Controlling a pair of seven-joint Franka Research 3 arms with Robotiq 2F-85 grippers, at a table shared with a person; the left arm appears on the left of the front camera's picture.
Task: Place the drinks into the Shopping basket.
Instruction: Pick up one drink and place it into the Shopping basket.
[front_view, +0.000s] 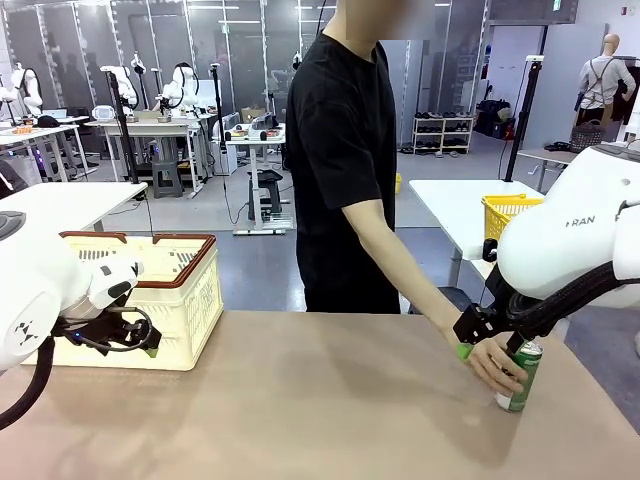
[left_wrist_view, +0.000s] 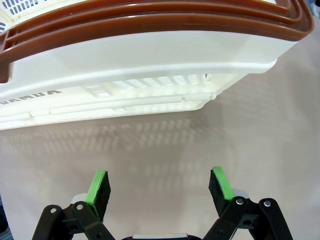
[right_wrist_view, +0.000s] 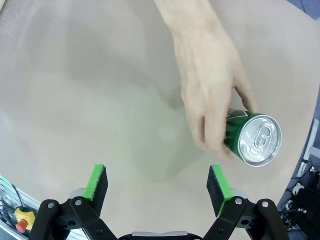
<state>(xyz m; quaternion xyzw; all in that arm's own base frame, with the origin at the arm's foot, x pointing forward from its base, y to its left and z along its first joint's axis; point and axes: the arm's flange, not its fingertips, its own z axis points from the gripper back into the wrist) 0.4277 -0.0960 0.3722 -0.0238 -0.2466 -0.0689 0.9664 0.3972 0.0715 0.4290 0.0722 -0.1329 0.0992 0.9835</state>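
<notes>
Front view shows a tan table (front_view: 300, 410) running across the frame, with a person (front_view: 340, 150) in a black T-shirt standing at its far edge. On the table's left part sits the cream Shopping basket (front_view: 175, 290) with its reddish-brown rim, upright. Just beside the basket's near side hangs the left gripper (left_wrist_view: 160, 182), its jaws spread wide and empty, pointing mostly down at bare tabletop. At the right, the right gripper (right_wrist_view: 157, 182) hovers above the table, likewise wide apart with nothing between its pads. The person's hand (right_wrist_view: 210, 95) wraps the green drink can (right_wrist_view: 252, 137), which stands on the table's right part, well apart from the basket.
</notes>
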